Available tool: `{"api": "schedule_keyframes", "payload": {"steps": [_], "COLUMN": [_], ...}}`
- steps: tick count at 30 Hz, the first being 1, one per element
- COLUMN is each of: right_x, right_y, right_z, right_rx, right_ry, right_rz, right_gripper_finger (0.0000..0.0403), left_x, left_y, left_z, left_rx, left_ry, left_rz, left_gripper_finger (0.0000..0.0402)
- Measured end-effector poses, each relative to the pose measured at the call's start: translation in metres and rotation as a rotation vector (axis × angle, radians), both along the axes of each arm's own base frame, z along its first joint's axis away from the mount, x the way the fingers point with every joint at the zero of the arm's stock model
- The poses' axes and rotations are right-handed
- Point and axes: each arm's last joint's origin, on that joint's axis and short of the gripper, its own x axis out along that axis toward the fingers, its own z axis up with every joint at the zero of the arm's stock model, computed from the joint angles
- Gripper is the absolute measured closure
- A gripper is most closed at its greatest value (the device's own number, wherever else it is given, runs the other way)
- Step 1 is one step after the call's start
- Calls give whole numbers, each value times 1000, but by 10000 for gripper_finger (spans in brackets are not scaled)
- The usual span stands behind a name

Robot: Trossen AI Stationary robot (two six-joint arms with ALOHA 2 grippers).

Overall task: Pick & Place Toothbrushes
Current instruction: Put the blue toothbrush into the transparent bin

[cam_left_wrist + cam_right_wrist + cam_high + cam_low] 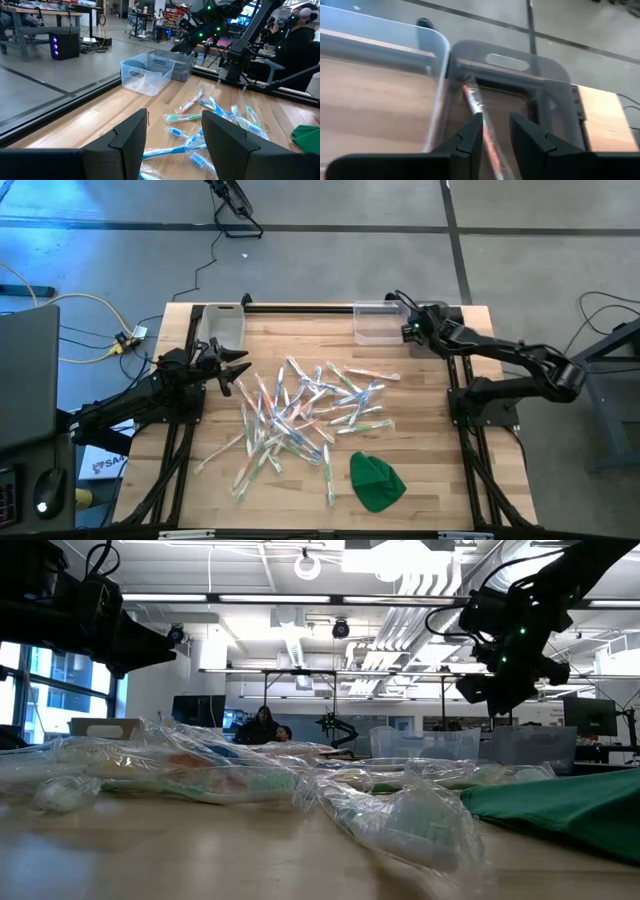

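— High view: wooden surface [430, 430], green cloth [376, 480], then?
— Clear bin [378, 322] at far edge, toothbrushes [300, 420] heaped mid-surface.
— Right gripper [496, 131]?
— Over smoky bin [515, 95], fingers slightly parted above orange toothbrush [479, 115]; grip empty.
— Left gripper [172, 131]?
— Beside heap, fingers part open, empty.

It is a robotics lab or workshop, big open hall w/ concrete floor [330, 250]. Ceiling has bare ducts and pipes [400, 585]. Behind are workbenches [40, 12], monitors [590, 715], cables, other equipment, and seated people [262, 725].
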Motion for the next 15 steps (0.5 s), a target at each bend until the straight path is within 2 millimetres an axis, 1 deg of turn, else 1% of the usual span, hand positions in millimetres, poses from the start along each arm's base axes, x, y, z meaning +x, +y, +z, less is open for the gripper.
{"api": "schedule_keyframes", "payload": {"steps": [5,15], "right_x": [3,9], "right_y": [10,43], "right_z": [15,59], "right_rx": [-57,-239], "right_ry": [-28,-263], "right_rz": [92,313], "right_gripper_finger": [334,351], "left_x": [0,0], "left_y": [0,0], "left_z": [0,0], "left_rx": [0,0], "left_ry": [0,0], "left_rz": [0,0], "left_gripper_finger": [215,215]}}
